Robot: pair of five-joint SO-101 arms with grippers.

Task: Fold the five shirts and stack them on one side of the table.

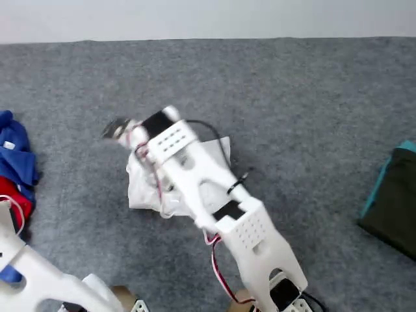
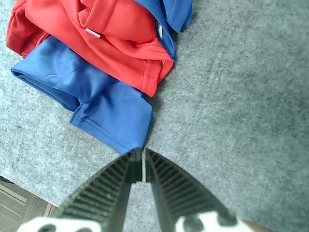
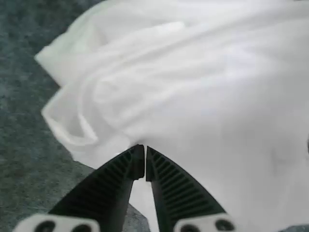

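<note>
Grey felt table [image 1: 292,97], pale wall [image 1: 208,19] behind it. White shirt [image 1: 140,185] crumpled mid-table. Blue shirt [image 1: 13,153] and red shirt [image 1: 16,195] heaped at one table edge, overlapping, unfolded. Dark green shirt on top of a teal shirt [image 1: 393,201] lies flat at the opposite edge, well apart from the rest. Right arm [image 1: 214,188] stretched out across the white shirt; right gripper [image 3: 145,162] closed, tips over the cloth's rumpled edge. Left arm [image 1: 39,279] at the near corner beside the red/blue heap; left gripper [image 2: 144,162] closed, empty, hovering well above the blue shirt's hem. Wood floor [image 2: 19,203] past the table edge.
</note>
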